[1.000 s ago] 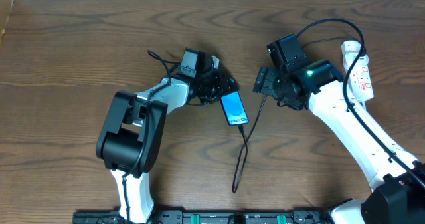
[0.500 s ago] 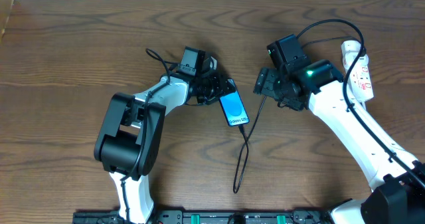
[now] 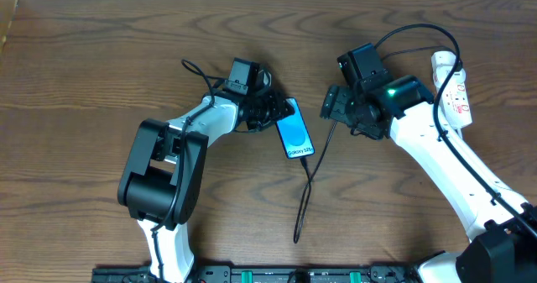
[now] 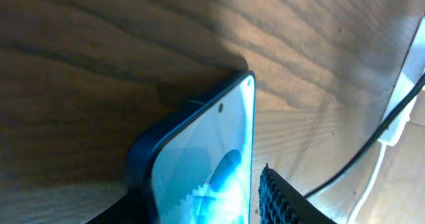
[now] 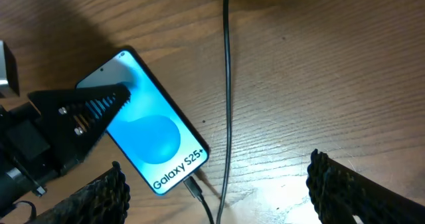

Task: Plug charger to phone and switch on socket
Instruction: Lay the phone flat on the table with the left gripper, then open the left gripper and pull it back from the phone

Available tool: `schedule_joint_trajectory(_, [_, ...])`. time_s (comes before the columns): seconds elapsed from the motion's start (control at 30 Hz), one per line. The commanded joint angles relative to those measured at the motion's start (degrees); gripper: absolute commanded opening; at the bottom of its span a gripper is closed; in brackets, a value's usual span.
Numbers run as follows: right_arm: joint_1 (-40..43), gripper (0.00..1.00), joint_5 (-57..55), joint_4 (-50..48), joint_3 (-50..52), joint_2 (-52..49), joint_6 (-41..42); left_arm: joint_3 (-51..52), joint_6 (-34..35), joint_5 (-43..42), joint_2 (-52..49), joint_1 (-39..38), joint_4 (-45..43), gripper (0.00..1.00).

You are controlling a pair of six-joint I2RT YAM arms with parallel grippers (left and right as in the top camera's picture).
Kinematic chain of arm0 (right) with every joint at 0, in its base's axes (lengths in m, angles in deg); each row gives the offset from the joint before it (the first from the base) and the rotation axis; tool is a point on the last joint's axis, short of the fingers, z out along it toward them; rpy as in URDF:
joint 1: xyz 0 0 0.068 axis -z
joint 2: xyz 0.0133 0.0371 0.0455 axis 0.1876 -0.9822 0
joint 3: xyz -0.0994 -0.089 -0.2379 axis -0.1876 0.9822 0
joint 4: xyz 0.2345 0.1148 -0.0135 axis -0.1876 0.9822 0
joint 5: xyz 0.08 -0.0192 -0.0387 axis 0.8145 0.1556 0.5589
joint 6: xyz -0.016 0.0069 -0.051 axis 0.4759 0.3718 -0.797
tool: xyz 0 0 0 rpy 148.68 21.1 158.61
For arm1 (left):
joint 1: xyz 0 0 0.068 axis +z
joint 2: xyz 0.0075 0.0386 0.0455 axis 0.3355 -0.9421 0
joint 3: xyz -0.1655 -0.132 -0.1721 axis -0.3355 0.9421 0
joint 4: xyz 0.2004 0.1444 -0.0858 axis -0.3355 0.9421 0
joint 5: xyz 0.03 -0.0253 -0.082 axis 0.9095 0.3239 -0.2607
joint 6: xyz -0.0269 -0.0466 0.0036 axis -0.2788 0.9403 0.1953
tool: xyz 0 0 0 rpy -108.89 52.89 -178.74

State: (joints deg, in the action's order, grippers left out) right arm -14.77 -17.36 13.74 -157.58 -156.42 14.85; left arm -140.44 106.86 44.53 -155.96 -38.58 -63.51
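Plainly phone (image 5: 149, 134) lit blue, dark lettering; left end effector (image 3: 284, 113) is part open at it, right end effector (image 5: 216, 174) apart.

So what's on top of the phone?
The left gripper has a finger across the phone near its top; the remaining screen is bare. Glass beneath that finger is hidden.

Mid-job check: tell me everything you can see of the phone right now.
The phone is a slim slab with dark edges and a lit blue screen showing a darker blue circle and dark "Galaxy S25+" text. It sits diagonally near the middle of the table, screen facing up. The left gripper has its fingers part open at the phone's top end. The charger plug tip meets its bottom edge; whether it is seated I cannot tell.
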Motion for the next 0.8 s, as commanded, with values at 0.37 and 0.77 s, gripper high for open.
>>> schedule_joint_trajectory(0.37, [-0.39, 0.86, -1.14, 0.04, 0.42, 0.59, -0.46, 2.38, -1.42, 16.11, -3.56, 0.31, 1.55, 0.45])
schedule_joint_trajectory(0.77, [-0.39, 0.86, -1.57, 0.39, 0.42, 0.59, -0.66, 2.34, -1.46, 16.98, -2.58, 0.59, 0.81, 0.45])
